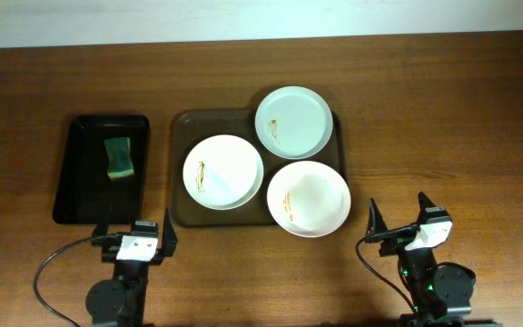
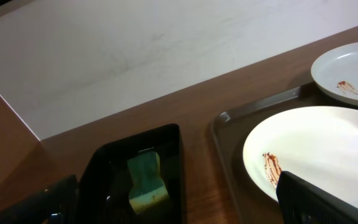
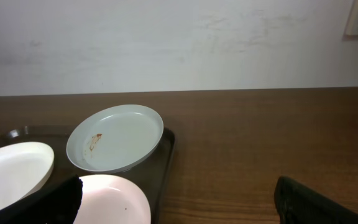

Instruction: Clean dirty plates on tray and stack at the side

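Presently, three smeared plates (image 1: 222,172) on tray (image 1: 187,127), frame centre; left tool (image 1: 139,229) and right tool (image 1: 398,213), lower edge, both spread, empty.

Wooden table (image 1: 443,118), narrow black tray (image 1: 78,204), green sponge (image 1: 118,158) lying inside it, white wall (image 3: 166,43) behind

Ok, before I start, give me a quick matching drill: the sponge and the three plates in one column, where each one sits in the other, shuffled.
1. sponge
2. far plate
3. left plate
4. near plate

A. overhanging the near rim of the brown tray
B. inside the black tray
C. at the brown tray's far right corner
D. on the brown tray's left half

Pairs: 1-B, 2-C, 3-D, 4-A.
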{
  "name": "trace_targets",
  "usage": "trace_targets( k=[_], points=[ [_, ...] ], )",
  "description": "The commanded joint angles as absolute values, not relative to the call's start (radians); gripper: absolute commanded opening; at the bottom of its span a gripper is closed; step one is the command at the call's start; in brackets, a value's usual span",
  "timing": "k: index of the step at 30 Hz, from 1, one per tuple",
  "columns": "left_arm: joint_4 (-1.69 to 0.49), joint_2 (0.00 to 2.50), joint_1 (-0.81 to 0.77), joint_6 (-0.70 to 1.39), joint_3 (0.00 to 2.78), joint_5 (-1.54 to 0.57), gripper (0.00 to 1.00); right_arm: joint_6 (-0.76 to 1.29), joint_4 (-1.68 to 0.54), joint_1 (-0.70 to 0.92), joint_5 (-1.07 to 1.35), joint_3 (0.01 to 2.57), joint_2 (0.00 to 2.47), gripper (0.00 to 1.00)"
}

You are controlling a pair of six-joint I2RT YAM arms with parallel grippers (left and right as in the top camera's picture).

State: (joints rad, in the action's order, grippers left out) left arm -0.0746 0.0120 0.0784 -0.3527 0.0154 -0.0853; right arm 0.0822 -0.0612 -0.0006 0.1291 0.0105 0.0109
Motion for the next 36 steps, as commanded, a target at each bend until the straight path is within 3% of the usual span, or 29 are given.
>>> trace_targets(
  k=[1,33,36],
  points=[
    [-0.076,0.006,0.073,-0.367,0.009,-0.074,0.99,0.085,-0.068,-0.007,0.120,0.006,0.004,0.98],
    [-0.072,0.006,0.072,-0.364,0.009,-0.112,0.99,0.086,-0.064,-0.007,0.151,0.006,0.004,0.98],
    [-0.072,0.006,0.072,-0.365,0.009,-0.111,0.99,0.086,0.015,-0.007,0.104,0.006,0.004,0.98]
  ],
)
